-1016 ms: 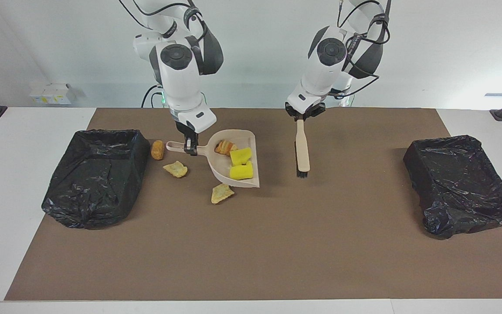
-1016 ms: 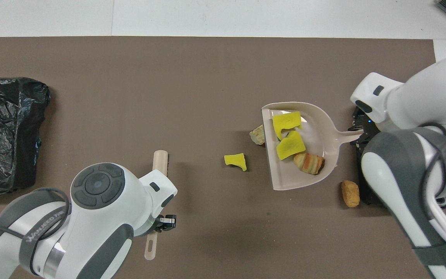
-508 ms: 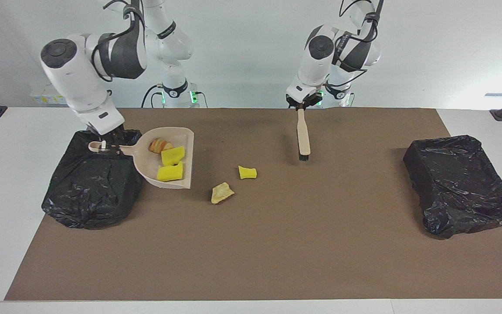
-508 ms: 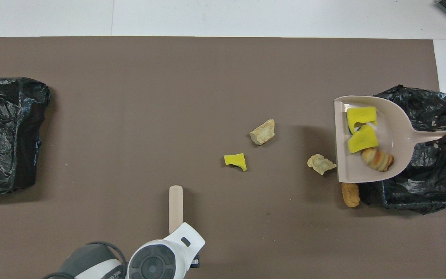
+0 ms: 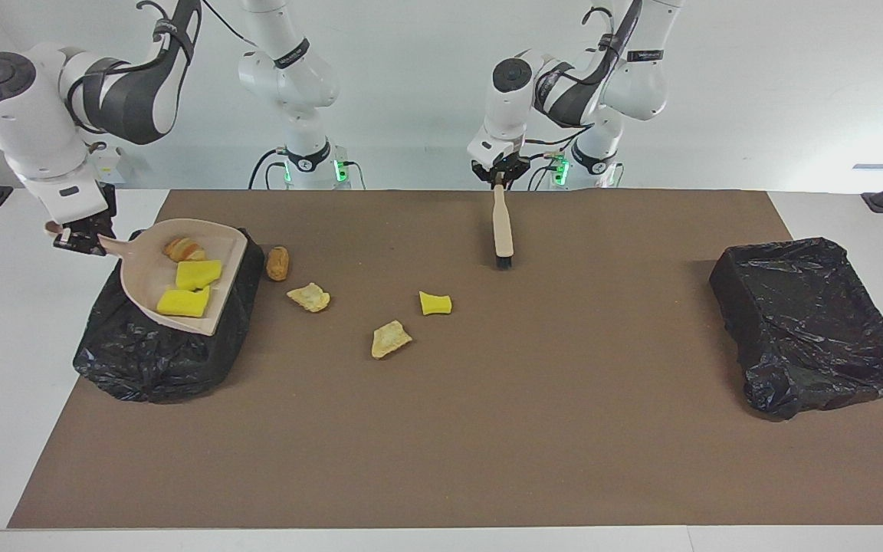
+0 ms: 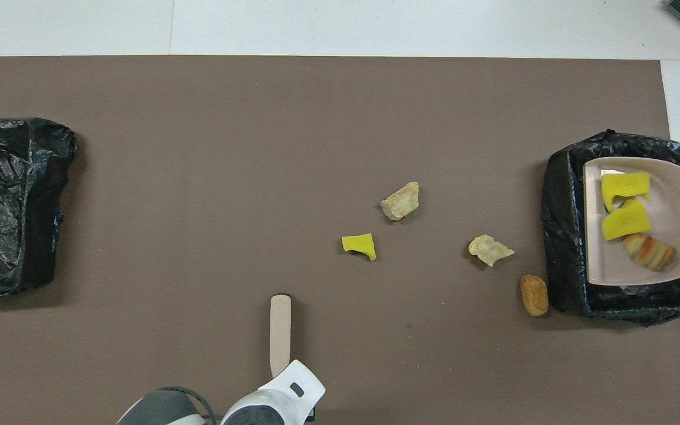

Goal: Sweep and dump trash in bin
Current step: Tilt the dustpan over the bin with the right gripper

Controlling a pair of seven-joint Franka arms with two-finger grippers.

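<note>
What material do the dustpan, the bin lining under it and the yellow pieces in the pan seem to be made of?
Dustpan: probably moulded plastic, beige, smooth with a dull sheen and a thin, even rim.
Bin lining: thin black plastic film, by its wrinkles and shiny highlights.
Yellow pieces: likely foam or sponge, matte, bright yellow, with soft, uneven edges; the look alone does not settle it.
</note>
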